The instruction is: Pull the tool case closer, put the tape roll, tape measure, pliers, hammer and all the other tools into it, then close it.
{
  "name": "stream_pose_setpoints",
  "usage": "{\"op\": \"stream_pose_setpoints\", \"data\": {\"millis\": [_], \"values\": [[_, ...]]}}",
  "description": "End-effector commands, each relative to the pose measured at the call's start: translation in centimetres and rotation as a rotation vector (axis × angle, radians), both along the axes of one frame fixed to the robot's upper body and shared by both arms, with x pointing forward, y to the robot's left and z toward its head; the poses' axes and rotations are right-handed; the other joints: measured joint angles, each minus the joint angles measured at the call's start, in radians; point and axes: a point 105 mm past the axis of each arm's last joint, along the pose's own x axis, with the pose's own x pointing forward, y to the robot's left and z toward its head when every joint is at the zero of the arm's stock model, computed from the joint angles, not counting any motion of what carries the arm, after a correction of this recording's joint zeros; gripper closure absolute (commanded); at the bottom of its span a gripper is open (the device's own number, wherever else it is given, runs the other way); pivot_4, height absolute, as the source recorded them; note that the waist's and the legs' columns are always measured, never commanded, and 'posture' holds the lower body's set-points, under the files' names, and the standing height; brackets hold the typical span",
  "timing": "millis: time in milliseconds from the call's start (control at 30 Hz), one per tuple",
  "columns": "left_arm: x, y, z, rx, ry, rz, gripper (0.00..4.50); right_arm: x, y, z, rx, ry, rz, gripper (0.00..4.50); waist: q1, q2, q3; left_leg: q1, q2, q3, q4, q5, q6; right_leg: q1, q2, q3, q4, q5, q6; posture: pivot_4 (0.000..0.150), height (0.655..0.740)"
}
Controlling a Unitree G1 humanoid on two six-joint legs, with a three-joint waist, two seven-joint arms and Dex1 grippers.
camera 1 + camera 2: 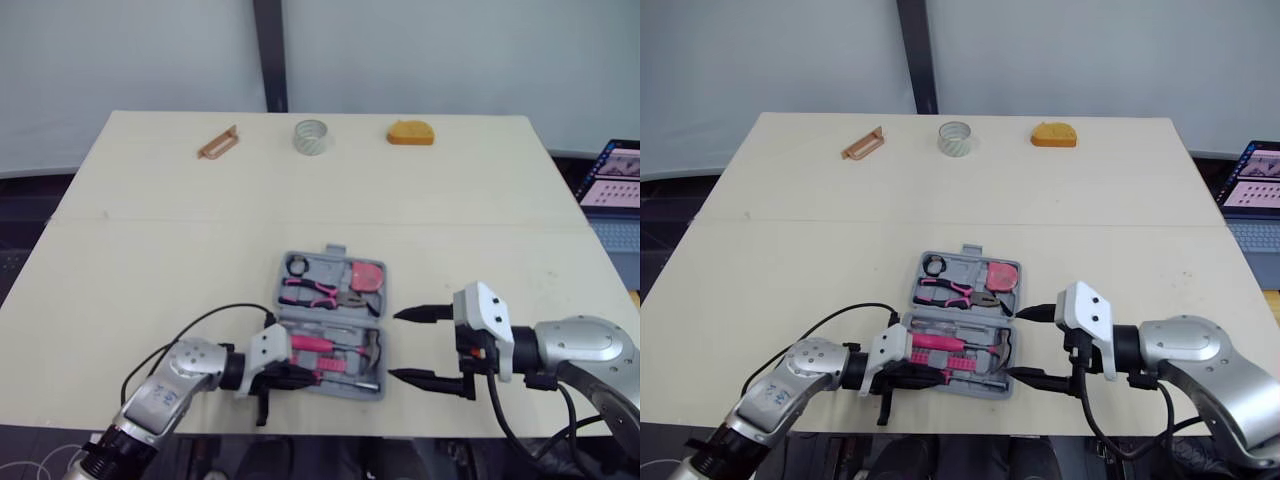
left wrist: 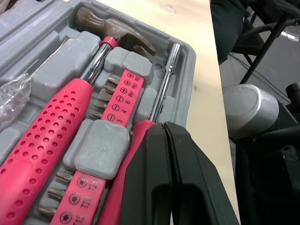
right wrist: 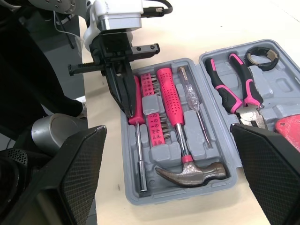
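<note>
The grey tool case (image 1: 330, 316) lies open near the table's front edge. Its near half holds a pink-handled hammer (image 3: 187, 164), a strip of bits (image 2: 117, 98) and a pink screwdriver (image 3: 136, 110). The far half holds pink pliers (image 3: 234, 93), a small black ring (image 3: 260, 56) and a pink tool (image 1: 368, 275). My left gripper (image 1: 305, 378) is shut, its tip resting on the screwdriver's handle. To the right of the case, my right gripper (image 1: 398, 346) is open and holds nothing. A clear tape roll (image 1: 312, 137) and an orange bread-shaped thing (image 1: 411, 132) sit at the far edge.
A tan clip-shaped tool (image 1: 218, 142) lies at the far left of the table. A laptop (image 1: 612, 180) stands off the table's right side. Bare tabletop stretches between the case and the far row of items.
</note>
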Motion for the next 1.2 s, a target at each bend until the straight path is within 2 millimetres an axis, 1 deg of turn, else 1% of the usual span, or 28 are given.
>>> {"op": "stream_pose_setpoints", "data": {"millis": [33, 267, 433, 467, 533, 633, 700, 733, 800, 833, 900, 1000, 1067, 1133, 1200], "values": [[-0.1, 1.0, -1.7, 0.071, 0.051, 0.05, 4.43, -0.4, 0.2, 0.9, -0.001, -0.033, 0.025, 0.0, 0.0, 0.0, 0.0, 0.0, 0.0, 0.0, 0.0, 0.0, 0.0, 0.0, 0.0, 0.0, 0.0, 0.0, 0.0, 0.15, 0.74], [-0.1, 1.3, -2.2, 0.095, 0.059, 0.06, 4.43, -0.5, 0.2, 0.9, -0.004, -0.032, 0.024, 0.0, 0.0, 0.0, 0.0, 0.0, 0.0, 0.0, 0.0, 0.0, 0.0, 0.0, 0.0, 0.0, 0.0, 0.0, 0.0, 0.15, 0.74], [0.0, 1.3, -2.2, 0.092, 0.06, 0.065, 4.43, -0.4, 0.2, 0.9, -0.002, -0.032, 0.024, 0.0, 0.0, 0.0, 0.0, 0.0, 0.0, 0.0, 0.0, 0.0, 0.0, 0.0, 0.0, 0.0, 0.0, 0.0, 0.0, 0.15, 0.74], [0.1, 1.2, -1.8, 0.073, 0.055, 0.068, 4.43, -0.3, 0.2, 1.0, 0.01, -0.033, 0.021, 0.0, 0.0, 0.0, 0.0, 0.0, 0.0, 0.0, 0.0, 0.0, 0.0, 0.0, 0.0, 0.0, 0.0, 0.0, 0.0, 0.15, 0.74], [0.3, 0.8, -0.6, 0.016, 0.042, 0.06, 4.43, -0.1, 0.3, 1.3, 0.035, -0.036, 0.012, 0.0, 0.0, 0.0, 0.0, 0.0, 0.0, 0.0, 0.0, 0.0, 0.0, 0.0, 0.0, 0.0, 0.0, 0.0, 0.0, 0.15, 0.74], [1.0, 0.8, 2.5, -0.087, 0.031, 0.086, 4.43, 0.3, -0.1, 1.6, 0.054, -0.038, -0.011, 0.0, -0.001, 0.0, 0.0, 0.0, 0.0, 0.0, 0.0, 0.0, 0.0, 0.0, 0.0, 0.0, 0.0, 0.0, 0.0, 0.15, 0.74], [1.7, 1.6, 4.7, -0.123, 0.008, 0.12, 4.43, 0.8, -0.5, 1.7, 0.068, -0.04, -0.042, 0.0, -0.001, 0.0, 0.0, 0.0, 0.0, 0.0, 0.0, 0.0, 0.0, 0.0, 0.0, 0.0, 0.0, 0.0, 0.0, 0.15, 0.74], [2.2, 2.3, 5.8, -0.13, -0.012, 0.146, 4.43, 1.1, -0.8, 1.7, 0.075, -0.042, -0.066, 0.0, 0.0, 0.0, 0.0, -0.001, 0.0, -0.001, 0.0, 0.0, 0.0, 0.0, 0.0, 0.0, 0.0, 0.0, 0.0, 0.15, 0.74], [3.1, 4.0, 6.8, -0.1, -0.06, 0.204, 4.43, 1.8, -1.5, 1.7, 0.094, -0.041, -0.115, 0.0, -0.001, 0.0, 0.0, -0.001, 0.0, -0.001, 0.0, 0.0, 0.0, 0.0, 0.0, 0.0, 0.0, 0.0, 0.0, 0.15, 0.74], [3.5, 4.9, 7.1, -0.086, -0.081, 0.233, 4.2, 2.1, -1.9, 1.5, 0.095, -0.044, -0.138, 0.0, -0.002, 0.0, 0.0, -0.001, 0.0, -0.001, 0.0, 0.0, 0.0, 0.0, 0.0, 0.0, 0.0, 0.0, 0.0, 0.15, 0.74], [4.2, 6.7, 7.5, -0.06, -0.108, 0.301, 3.6, 2.8, -2.7, 1.0, 0.101, -0.047, -0.198, 0.0, -0.003, 0.0, 0.0, 0.0, 0.0, 0.0, -0.001, 0.0, 0.0, -0.001, 0.0, 0.0, 0.0, 0.0, 0.0, 0.15, 0.74], [5.0, 9.0, 7.2, -0.027, -0.138, 0.398, 2.09, 3.8, -3.7, 0.4, 0.127, -0.036, -0.283, 0.0, -0.004, 0.0, 0.0, 0.0, 0.0, 0.0, -0.002, 0.0, 0.0, -0.001, 0.0, 0.0, 0.0, 0.0, 0.0, 0.15, 0.74], [5.6, 10.9, 6.8, -0.006, -0.159, 0.483, 1.04, 4.6, -4.5, -0.1, 0.142, -0.032, -0.346, 0.0, -0.004, 0.0, 0.0, 0.0, 0.0, 0.0, -0.002, 0.0, 0.0, -0.001, 0.0, 0.0, 0.0, 0.0, 0.0, 0.15, 0.74], [6.2, 12.3, 6.4, -0.005, -0.176, 0.552, 0.04, 5.3, -5.1, -0.3, 0.168, -0.028, -0.404, 0.0, -0.004, 0.001, 0.0, 0.0, 0.0, 0.0, -0.002, 0.0, 0.0, -0.002, 0.0, 0.0, 0.0, 0.0, 0.0, 0.15, 0.74], [6.9, 13.5, 6.1, 0.001, -0.206, 0.615, 0.04, 5.7, -5.5, -0.6, 0.184, -0.022, -0.439, 0.0, -0.004, 0.001, 0.0, 0.0, 0.0, 0.0, -0.002, 0.0, 0.0, -0.002, 0.0, 0.0, 0.0, 0.0, 0.0, 0.15, 0.74]]}}
